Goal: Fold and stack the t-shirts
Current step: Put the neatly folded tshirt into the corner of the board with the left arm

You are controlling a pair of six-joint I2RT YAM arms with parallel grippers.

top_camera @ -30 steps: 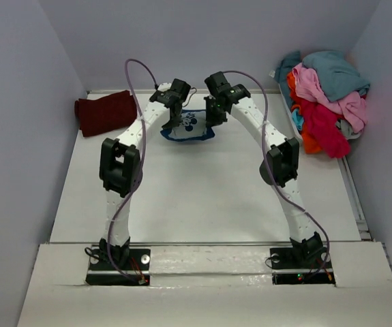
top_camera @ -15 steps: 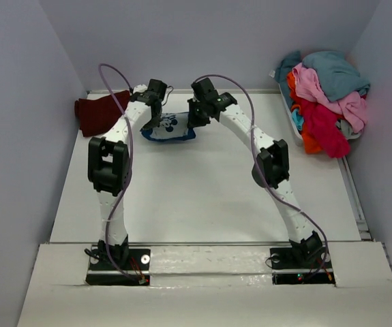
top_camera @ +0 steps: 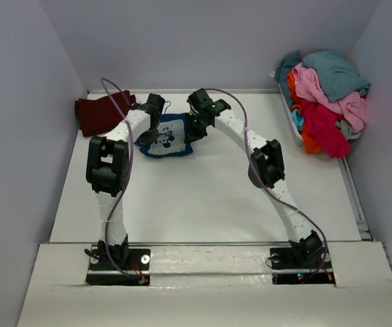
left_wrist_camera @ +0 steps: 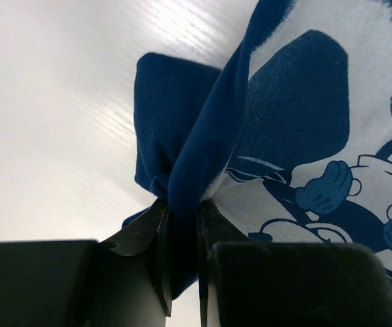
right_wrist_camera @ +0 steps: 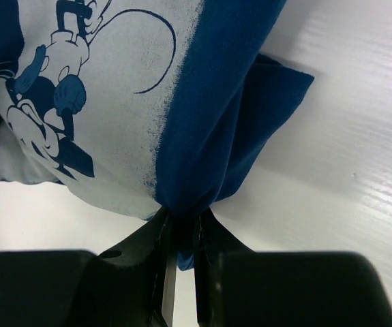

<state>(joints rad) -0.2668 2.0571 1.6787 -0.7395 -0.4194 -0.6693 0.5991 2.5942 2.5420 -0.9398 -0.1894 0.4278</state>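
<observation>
**A:** Near side first?

**B:** The white table (top_camera: 202, 204) runs forward from both arm bases.

**A:** Claws?

**B:** The left gripper (left_wrist_camera: 181, 210) is clenched on a bunched navy edge of the navy t-shirt (top_camera: 169, 137). The right gripper (right_wrist_camera: 181, 219) is pinching the opposite edge the same way.

**A:** Where's the shirt?

**B:** Slung between the two, cartoon print up, low over the table, left of centre, toward the back.

**A:** Farther back?

**B:** A maroon t-shirt (top_camera: 101, 113) in the far left corner. A heap of t-shirts (top_camera: 328, 95) far right, teal, pink, red and orange.

navy shirt (top_camera: 168, 139): far corners covered in the top view; print cut off in my wrist views.
left gripper (left_wrist_camera: 181, 218): pinched cloth hidden between the jaws.
right gripper (right_wrist_camera: 180, 231): same.
pile (top_camera: 328, 88): lower shirts buried; I can't count them.
</observation>
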